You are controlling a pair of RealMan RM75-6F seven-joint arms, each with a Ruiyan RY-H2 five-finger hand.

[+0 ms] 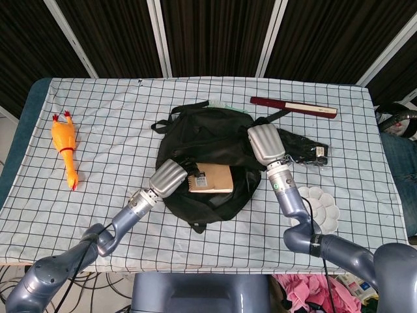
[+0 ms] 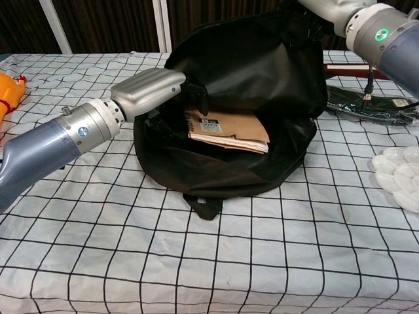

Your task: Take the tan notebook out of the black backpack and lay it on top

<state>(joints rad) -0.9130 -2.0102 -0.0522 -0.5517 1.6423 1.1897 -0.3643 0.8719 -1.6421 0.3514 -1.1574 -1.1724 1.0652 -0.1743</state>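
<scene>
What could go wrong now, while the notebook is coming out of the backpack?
The left hand holds the tan notebook only at its spiral edge, so it may slip back inside. The right hand lifts the black backpack flap; if it drops, the opening may close. The notebook's far corner may catch on the fabric.

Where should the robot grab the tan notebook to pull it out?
Probably the spiral-bound edge of the tan notebook, coming from the robot's left. That edge faces the left hand at the black backpack opening; the right hand holds the flap up.
</scene>
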